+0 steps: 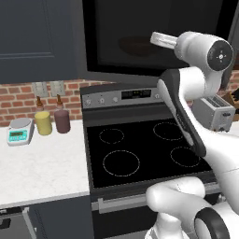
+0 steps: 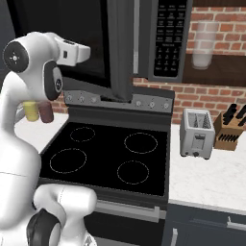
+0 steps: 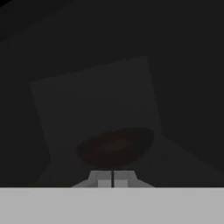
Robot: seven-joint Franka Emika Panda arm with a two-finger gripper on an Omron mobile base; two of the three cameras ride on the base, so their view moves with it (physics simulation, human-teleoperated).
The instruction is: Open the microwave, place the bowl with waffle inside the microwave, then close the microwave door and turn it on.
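The microwave (image 2: 168, 43) hangs above the stove, its black keypad on the right. Its door (image 2: 122, 53) stands partly swung out, with the black window (image 1: 112, 32) facing me. Through the dark glass the reddish-brown bowl (image 3: 114, 146) shows dimly on the microwave floor, and again as a faint shape (image 1: 135, 45) in the left base view. The waffle is too dim to make out. My gripper (image 3: 113, 178) is shut with nothing in it, close against the door's glass. The hand (image 1: 163, 39) reaches in from the right at window height.
Below lies the black stove top (image 1: 140, 149) with its control panel at the back. A yellow cup (image 1: 43, 123), a maroon cup (image 1: 62, 121) and a small scale (image 1: 19, 130) stand on the left counter. A silver toaster (image 2: 197, 133) and a knife block (image 2: 230, 127) stand on the right.
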